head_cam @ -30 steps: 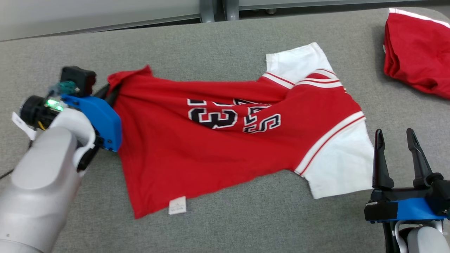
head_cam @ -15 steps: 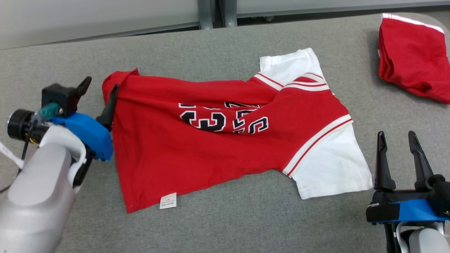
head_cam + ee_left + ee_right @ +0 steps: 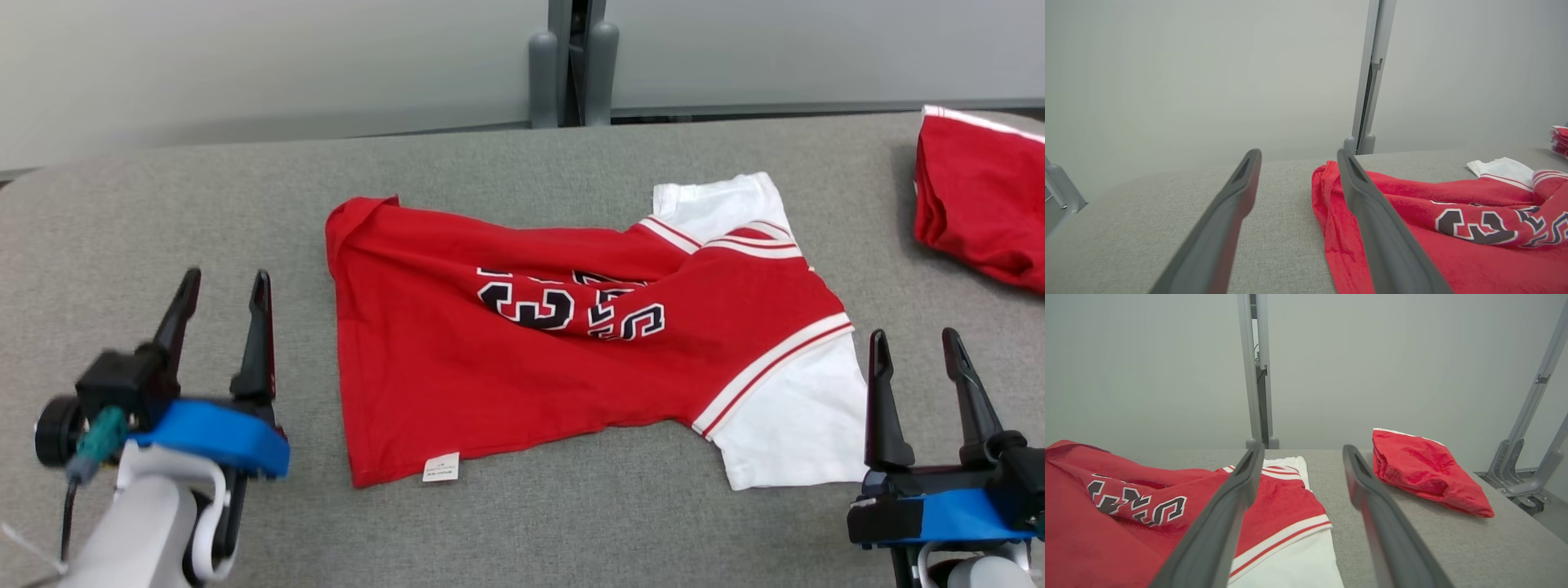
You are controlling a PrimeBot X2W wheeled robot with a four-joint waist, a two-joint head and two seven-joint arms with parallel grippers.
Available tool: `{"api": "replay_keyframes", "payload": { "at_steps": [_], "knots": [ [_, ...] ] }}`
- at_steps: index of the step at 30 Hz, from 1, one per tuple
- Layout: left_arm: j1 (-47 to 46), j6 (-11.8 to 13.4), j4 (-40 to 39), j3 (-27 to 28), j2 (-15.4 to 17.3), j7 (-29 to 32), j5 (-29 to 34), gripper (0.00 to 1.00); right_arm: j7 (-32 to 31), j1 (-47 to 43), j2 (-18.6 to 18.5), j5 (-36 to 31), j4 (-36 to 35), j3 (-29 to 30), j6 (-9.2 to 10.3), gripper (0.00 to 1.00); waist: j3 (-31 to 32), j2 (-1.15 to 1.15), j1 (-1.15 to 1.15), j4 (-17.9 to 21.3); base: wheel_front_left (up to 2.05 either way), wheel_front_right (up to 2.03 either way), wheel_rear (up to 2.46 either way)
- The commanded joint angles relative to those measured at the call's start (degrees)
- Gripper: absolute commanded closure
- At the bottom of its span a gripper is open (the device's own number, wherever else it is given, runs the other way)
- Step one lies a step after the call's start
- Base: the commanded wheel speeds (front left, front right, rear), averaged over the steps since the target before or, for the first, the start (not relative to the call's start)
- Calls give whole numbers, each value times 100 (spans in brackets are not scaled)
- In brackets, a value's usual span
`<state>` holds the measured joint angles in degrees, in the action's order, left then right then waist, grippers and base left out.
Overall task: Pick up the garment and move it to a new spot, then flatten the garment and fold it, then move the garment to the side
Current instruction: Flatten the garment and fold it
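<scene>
The shirt (image 3: 571, 359) lies spread out on the middle of the grey table (image 3: 163, 204). It is red with white sleeves. Its hem points to the robot's left and its sleeves to the right. It is not fully flat. A long ridge of cloth runs across its far half and covers part of the black and white lettering (image 3: 571, 306). The far hem corner (image 3: 359, 216) is bunched up. A small white label (image 3: 441, 467) sticks out at the near hem corner. The near sleeve (image 3: 784, 425) lies flat, and the far sleeve (image 3: 718, 200) is partly tucked under the red cloth.

The left gripper (image 3: 227, 276) is near the hem side of the shirt but apart from it. Its fingers are spread wide with only bare table between them, and it holds nothing. The right gripper (image 3: 913, 335) is just beside the near sleeve. Its fingers are also spread wide and it holds nothing.

A folded red cloth (image 3: 976, 204) lies well apart at the far right of the table. Behind the table a grey post (image 3: 571, 61) stands against a pale wall (image 3: 245, 65).
</scene>
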<state>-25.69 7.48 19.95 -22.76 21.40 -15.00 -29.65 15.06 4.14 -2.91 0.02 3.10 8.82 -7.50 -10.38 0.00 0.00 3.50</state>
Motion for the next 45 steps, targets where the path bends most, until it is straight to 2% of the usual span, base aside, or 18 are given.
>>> {"api": "replay_keyframes", "payload": {
  "at_steps": [1,9,18,32,38,45],
  "knots": [
    [336,74,-260,124,-10,-21,69,0,-13,-104,4,-15,-4,-30,2,0,149,0,0,-88,0,0,0],
    [1510,292,-1337,692,-145,-23,422,0,-29,-304,4,37,17,-141,2,0,487,0,0,-186,0,0,0],
    [2297,208,-1719,882,-430,-24,690,0,-45,-635,4,77,54,-184,2,0,763,0,0,-278,0,0,0],
    [2450,-58,-1524,1039,-676,-24,909,0,-134,-733,4,84,100,-197,2,0,857,0,0,-306,0,0,0],
    [2191,-357,-1119,733,-865,-13,904,0,-346,-722,5,-7,367,81,2,0,776,0,0,-259,0,0,0],
    [1724,-704,-132,243,-1178,92,942,0,-331,-577,1,-124,1121,390,2,0,576,0,0,-171,0,0,0]
  ]
}}
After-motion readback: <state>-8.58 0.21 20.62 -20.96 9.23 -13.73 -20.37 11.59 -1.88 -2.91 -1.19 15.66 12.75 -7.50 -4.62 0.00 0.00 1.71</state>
